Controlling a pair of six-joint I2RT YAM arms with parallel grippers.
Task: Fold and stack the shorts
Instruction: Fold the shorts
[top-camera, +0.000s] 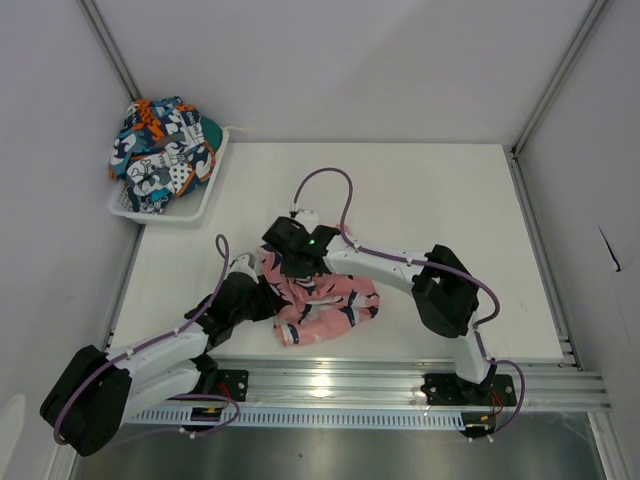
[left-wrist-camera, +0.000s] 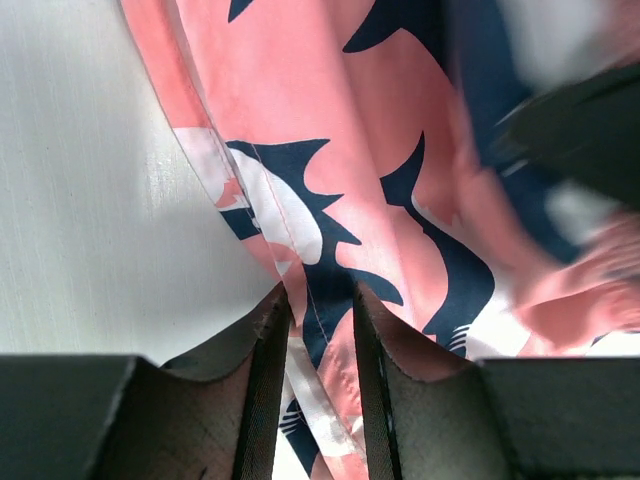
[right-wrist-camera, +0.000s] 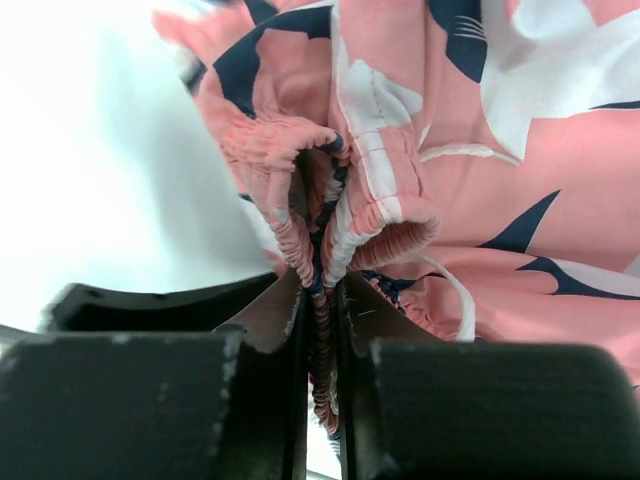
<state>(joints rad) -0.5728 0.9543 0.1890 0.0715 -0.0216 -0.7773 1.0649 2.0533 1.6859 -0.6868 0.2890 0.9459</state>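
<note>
Holding the pink shorts (top-camera: 330, 305) at one point, with the right gripper; the left is still closing. The garment lies bunched on the table (top-camera: 450, 200), near edge, centre, not yet flat and not yet folded.

Risks, as judged from here:
- Whole garment: both grippers sit close together at its left end, while the bulk trails right in a heap. A lift or spread from this hold would likely leave the legs twisted — a fold made on that would come out lumpy and stack badly.
- Near edge: the cloth lies close to the metal rail (top-camera: 400, 385). A pull toward the bases could drag fabric onto it.
- Right gripper (right-wrist-camera: 320, 285): jaws nearly together, pinching the gathered elastic waistband (right-wrist-camera: 300, 240). Several layers appear caught, so the waist may not open out.
- Left gripper (left-wrist-camera: 320, 300): jaws partly open, still closing on a fold of the hemmed edge. Only a thin strip is between the fingers (left-wrist-camera: 265, 350), so a sideways tug could slip it free.
- White drawstring (right-wrist-camera: 462, 300): loops loose beside the right jaws and could snag.

Containers:
- White basket (top-camera: 200, 205), far left corner of the table.
- Patchwork shorts (top-camera: 165, 150) — teal, orange and navy — heaped in the basket and rising above its rim. Unfolded.
</note>
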